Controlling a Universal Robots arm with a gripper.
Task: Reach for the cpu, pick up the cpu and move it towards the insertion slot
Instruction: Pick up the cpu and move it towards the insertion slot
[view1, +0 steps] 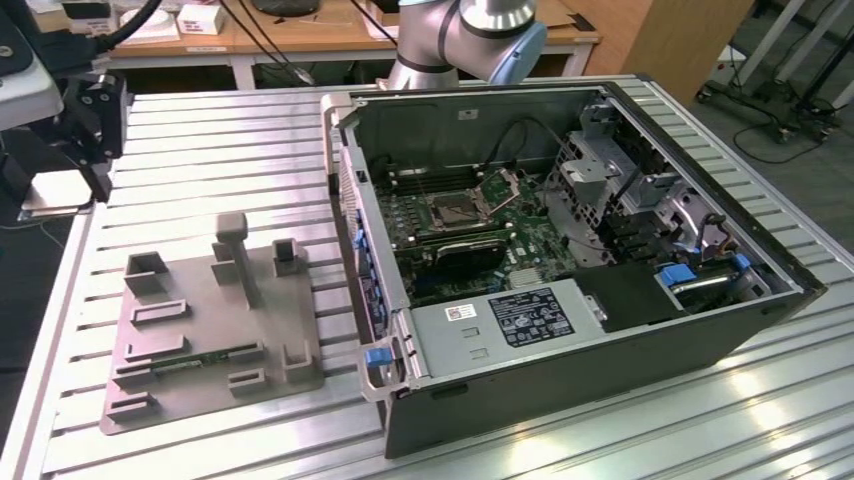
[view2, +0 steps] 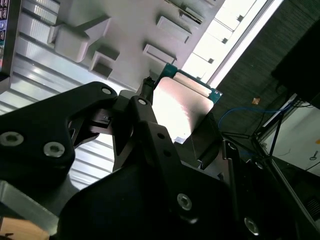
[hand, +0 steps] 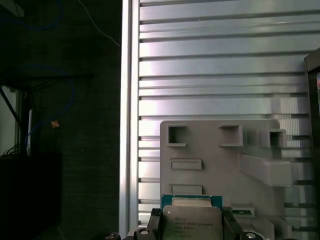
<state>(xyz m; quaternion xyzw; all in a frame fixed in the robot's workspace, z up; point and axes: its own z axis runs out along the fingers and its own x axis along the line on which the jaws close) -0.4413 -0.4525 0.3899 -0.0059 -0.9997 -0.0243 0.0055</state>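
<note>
Tray on table, exterior view's left of case; insertion slot in case; cpu in hand.

cpu partly behind end effector

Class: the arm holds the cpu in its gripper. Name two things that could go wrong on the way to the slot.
1. The gripper pinches the cpu only by its edges, so it might slip or tilt in transit.
2. The slot lies deep inside the open case, behind its raised side wall; the gripper or cpu could strike that wall going in.
</note>
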